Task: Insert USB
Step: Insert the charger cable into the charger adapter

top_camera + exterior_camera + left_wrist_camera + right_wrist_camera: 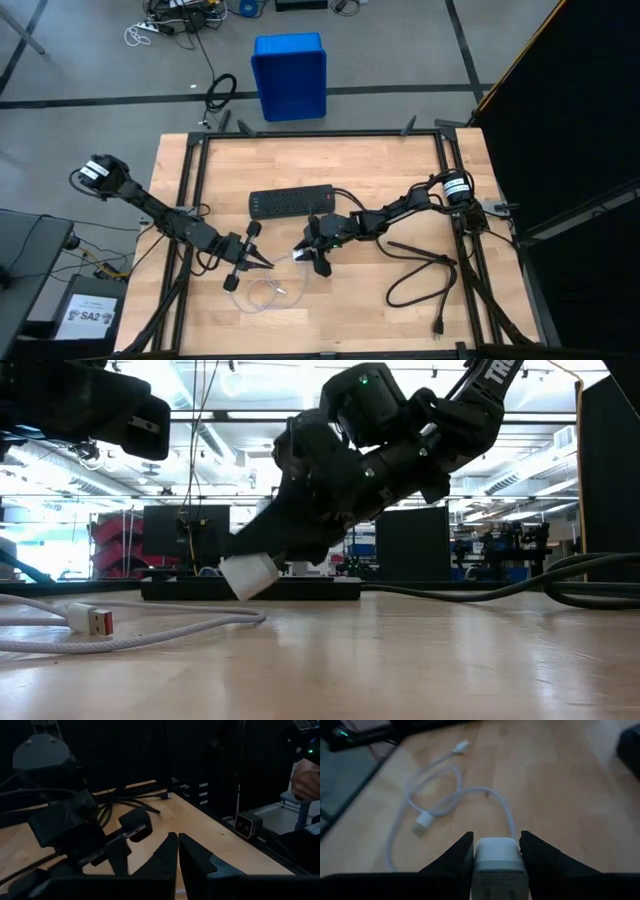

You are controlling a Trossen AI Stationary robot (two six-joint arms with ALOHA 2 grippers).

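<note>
The USB (445,795) is a thin whitish cable lying in a loose loop on the wooden table (380,320), also seen in the high view as the USB (262,292). One plug end (92,621) rests flat on the wood, and the other plug end (462,745) lies farther off. My right gripper (496,851) is just right of the loop, shut on a small white cube adapter (250,575). My left gripper (267,265) hovers shut at the loop's far left side, touching nothing; its shut fingertips (177,845) point toward the right arm. My right gripper pinches the white cube adapter by two opposite side faces (479,854) between its two fingers. The fingers slant downward from the table's right side. The adapter sticks out past the fingertips, tilted, with its lower corner (243,596) close above the table.
A black power strip (290,203) lies just beyond both grippers. Its thick black cord (425,275) curls over the table's right half. A blue bin (290,75) stands on the floor past the far edge. Black frame rails (195,190) run along the table's sides.
</note>
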